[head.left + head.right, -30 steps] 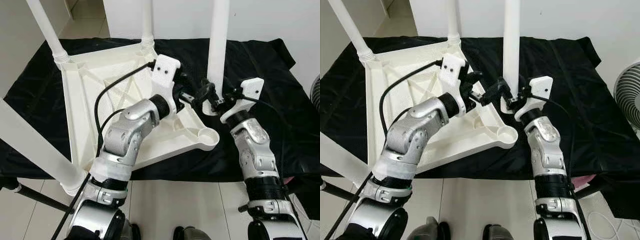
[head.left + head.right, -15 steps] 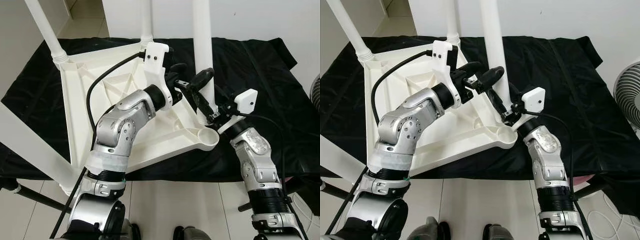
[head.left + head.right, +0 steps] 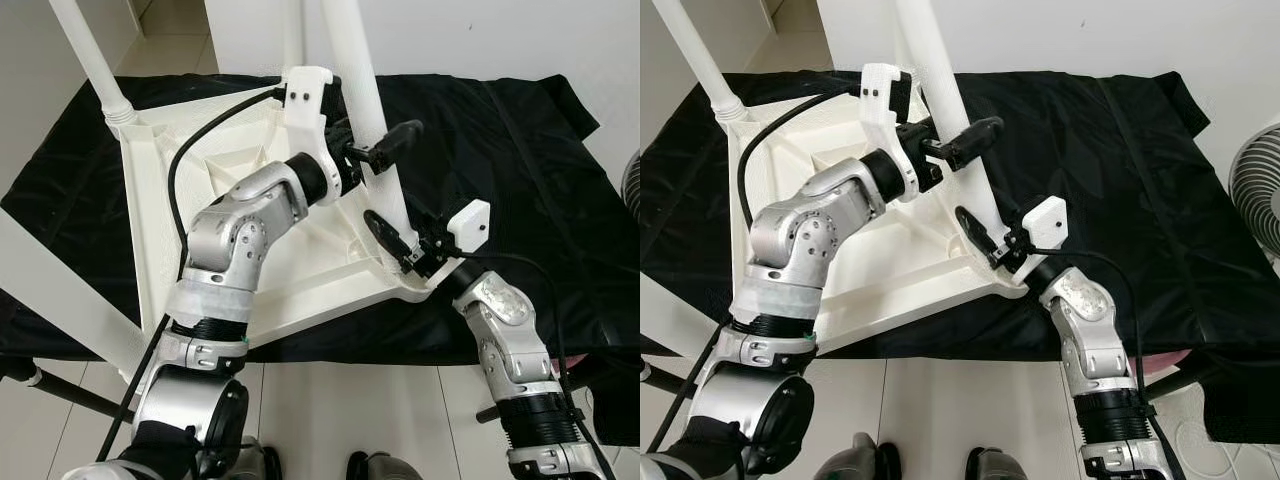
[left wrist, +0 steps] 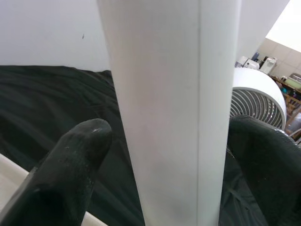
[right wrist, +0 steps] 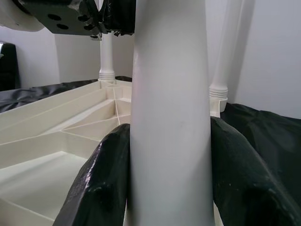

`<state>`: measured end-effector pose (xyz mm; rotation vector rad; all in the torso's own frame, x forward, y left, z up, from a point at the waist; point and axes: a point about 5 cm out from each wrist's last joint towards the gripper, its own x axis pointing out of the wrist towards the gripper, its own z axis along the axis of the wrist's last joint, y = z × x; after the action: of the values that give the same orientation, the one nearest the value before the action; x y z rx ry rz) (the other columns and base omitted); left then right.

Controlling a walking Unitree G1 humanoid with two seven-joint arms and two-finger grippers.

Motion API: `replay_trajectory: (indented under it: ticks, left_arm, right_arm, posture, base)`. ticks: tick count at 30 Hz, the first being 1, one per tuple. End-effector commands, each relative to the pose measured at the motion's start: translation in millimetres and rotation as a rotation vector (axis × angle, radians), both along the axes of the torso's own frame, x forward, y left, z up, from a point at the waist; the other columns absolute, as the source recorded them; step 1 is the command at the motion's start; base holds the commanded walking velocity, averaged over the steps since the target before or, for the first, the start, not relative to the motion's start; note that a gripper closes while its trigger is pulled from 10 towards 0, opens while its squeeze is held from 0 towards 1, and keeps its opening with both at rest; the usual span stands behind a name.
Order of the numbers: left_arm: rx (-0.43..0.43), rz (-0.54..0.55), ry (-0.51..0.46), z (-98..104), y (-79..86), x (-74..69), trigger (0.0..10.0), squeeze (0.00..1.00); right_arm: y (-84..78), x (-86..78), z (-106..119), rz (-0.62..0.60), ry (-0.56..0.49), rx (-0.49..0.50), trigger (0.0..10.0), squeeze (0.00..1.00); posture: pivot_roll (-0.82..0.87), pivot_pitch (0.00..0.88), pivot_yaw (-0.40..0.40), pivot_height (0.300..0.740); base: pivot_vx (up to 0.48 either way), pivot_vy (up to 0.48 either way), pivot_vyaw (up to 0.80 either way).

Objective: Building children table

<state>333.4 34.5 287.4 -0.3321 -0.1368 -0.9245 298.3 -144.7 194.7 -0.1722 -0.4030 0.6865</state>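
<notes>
The white children's table lies upside down on a black cloth. A loose white table leg leans with its top toward the left and its foot at the round socket of the near right corner. My left gripper is open around the leg halfway up; in the left wrist view its black fingers flank the leg. My right gripper is shut on the leg just above the socket. In the right wrist view its fingers press both sides of the leg.
Three other legs stand in their corners: back left, back and near left. The cloth covers a low platform with tiled floor in front. A white fan stands to the right.
The right gripper has tilted the leg left, from upright near the near right corner socket to leaning over it. The left arm rose and the right gripper dropped lower.
</notes>
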Motion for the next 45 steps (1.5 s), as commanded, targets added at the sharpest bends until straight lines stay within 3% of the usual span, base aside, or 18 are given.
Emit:
replay_trajectory:
  ticks: [1, 2, 25, 26, 28, 29, 30, 38, 39, 45]
  left_arm:
    - [0.004, -0.012, 0.021, -0.9, -1.0, 1.0, 0.5, 0.00]
    - [0.000, -0.022, 0.030, -1.3, -1.0, 0.4, 0.0, 0.00]
    - [-0.008, -0.011, 0.007, 3.2, -1.1, -2.5, 0.0, 0.00]
    - [-0.003, -0.009, 0.004, 3.9, -1.5, -2.7, 4.2, 0.00]
    - [-0.003, -0.009, 0.004, 3.9, -1.5, -2.7, 4.2, 0.00]
    - [0.012, -0.004, -0.002, 4.8, -2.3, -2.7, 10.0, 0.00]
    - [0.048, 0.041, -0.049, 9.8, -3.3, -4.2, 10.0, 0.00]
    - [0.100, 0.108, -0.125, 14.5, -8.1, -8.8, 10.0, 0.00]
    - [0.103, 0.146, -0.155, 17.3, -10.9, -10.6, 10.0, 0.00]
    - [0.079, 0.159, -0.170, 21.3, -16.1, -14.7, 10.0, 0.00]
  right_arm:
    - [1.2, -3.3, 2.3, 0.007, -0.024, -0.008, 10.0, 0.00]
    - [0.6, -3.1, 1.8, -0.001, -0.023, -0.013, 10.0, 0.00]
    - [-1.3, 8.3, 2.2, -0.115, 0.004, -0.021, 10.0, 0.00]
    - [-1.1, 9.3, 2.0, -0.119, 0.013, -0.018, 10.0, 0.00]
    - [-1.1, 9.3, 2.0, -0.119, 0.013, -0.018, 10.0, 0.00]
    - [-0.6, 10.0, 1.9, -0.115, 0.028, -0.004, 10.0, 1.00]
    - [1.6, 12.6, 3.3, -0.139, 0.056, 0.002, 10.0, 1.00]
    - [5.0, 19.6, 3.9, -0.240, 0.099, -0.063, 10.0, 1.00]
    - [10.6, 22.2, 5.8, -0.255, 0.110, -0.084, 10.0, 0.00]
    - [19.5, 25.3, 7.0, -0.253, 0.113, -0.107, 10.0, 0.00]
  posture:
    - [-0.14, 0.119, 0.061, 0.740]
    - [-0.14, 0.119, 0.061, 0.740]
    - [-0.14, 0.095, 0.056, 0.740]
    - [-0.14, 0.095, 0.056, 0.740]
    - [-0.14, 0.095, 0.056, 0.740]
    - [-0.14, 0.095, 0.056, 0.740]
    - [-0.14, 0.086, 0.055, 0.740]
    - [-0.14, 0.096, 0.051, 0.740]
    - [-0.14, 0.097, 0.049, 0.740]
    - [-0.13, 0.103, 0.047, 0.740]
  base:
    - [0.000, 0.000, 0.00]
    - [0.000, 0.000, 0.00]
    - [0.000, 0.000, 0.00]
    - [0.000, 0.000, 0.00]
    - [0.000, 0.000, 0.00]
    - [0.000, 0.000, 0.00]
    - [0.000, 0.000, 0.00]
    - [0.000, 0.000, 0.00]
    - [0.000, 0.000, 0.00]
    - [0.000, 0.000, 0.00]
